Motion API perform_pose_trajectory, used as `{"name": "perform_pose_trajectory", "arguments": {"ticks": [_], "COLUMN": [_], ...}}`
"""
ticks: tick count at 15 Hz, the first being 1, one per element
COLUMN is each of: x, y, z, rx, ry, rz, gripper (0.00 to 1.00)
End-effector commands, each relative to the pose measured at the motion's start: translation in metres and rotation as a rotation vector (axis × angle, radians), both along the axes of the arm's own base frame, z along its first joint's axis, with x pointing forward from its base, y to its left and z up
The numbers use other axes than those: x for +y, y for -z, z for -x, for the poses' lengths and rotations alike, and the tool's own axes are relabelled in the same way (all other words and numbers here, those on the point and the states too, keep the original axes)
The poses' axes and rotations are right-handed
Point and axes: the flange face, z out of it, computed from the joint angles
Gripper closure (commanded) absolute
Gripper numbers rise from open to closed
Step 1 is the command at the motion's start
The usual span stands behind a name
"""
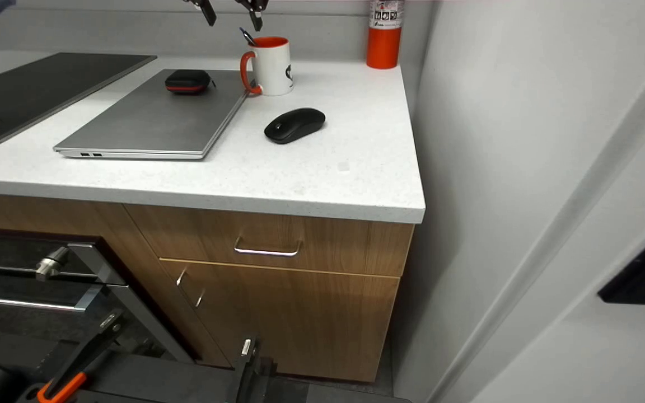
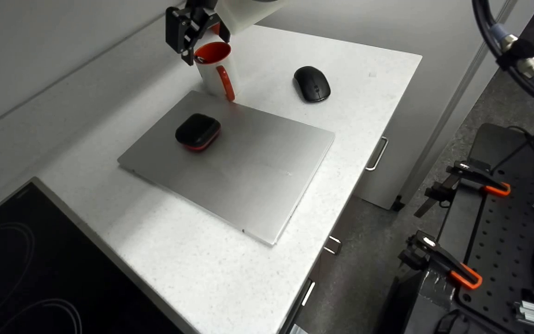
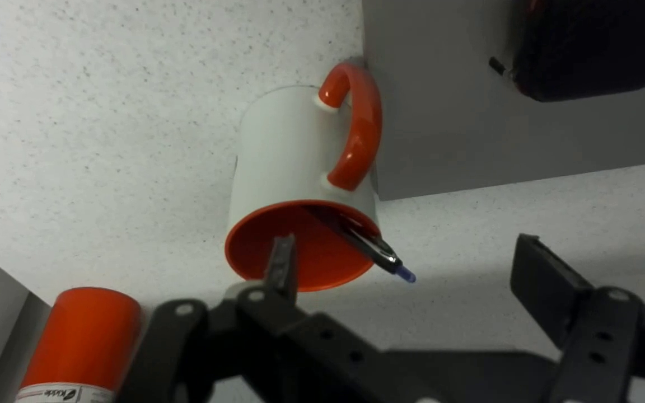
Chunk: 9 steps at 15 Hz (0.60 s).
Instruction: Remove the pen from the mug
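Gripper (image 1: 234, 24) in an exterior view: at the top edge, left of centre, partly cut off, its two fingers (image 1: 256, 21) spread apart
Pen (image 1: 248, 37): upper middle, below the fingers, tilted, lower part inside the mug (image 1: 272, 67), top end leaning out to the left
Mug: upper middle, upright on the counter (image 1: 356, 184), orange-red handle to the left, beside the laptop (image 1: 149, 117)
Laptop: upper left, closed, a black-and-red case (image 1: 187, 78) lying on it
Mouse (image 1: 295, 125): upper middle, below the mug and to its right
Red canister (image 1: 383, 47): top edge, right of the mug
Gripper (image 2: 206, 47) in an exterior view: upper left, fingers apart near the mug's mouth, contact hard to tell
Pen there: mostly hidden, a small bit showing at the left inside the mug
Gripper in the wrist view: coming in from the bottom, fingers wide apart, one overlapping the mug's mouth, one at lower right
Pen in the wrist view: just right of centre, resting on the mug's rim, blue end toward the lower right, between the fingers in the frame, apart from both
Red canister in the wrist view: lower left
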Motion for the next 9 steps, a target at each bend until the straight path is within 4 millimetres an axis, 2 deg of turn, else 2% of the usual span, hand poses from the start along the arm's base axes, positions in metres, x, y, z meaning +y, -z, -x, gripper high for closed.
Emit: {"name": "perform_pose_trajectory", "arguments": {"ticks": [1,9], "x": [0.004,-0.004], "y": [0.003,0.015], "z": [-0.016,-0.036], "rx": [-0.053,-0.095], "ry": [0.002,0.011], "rz": [0.006,0.021], "gripper": [0.00,0.00]}}
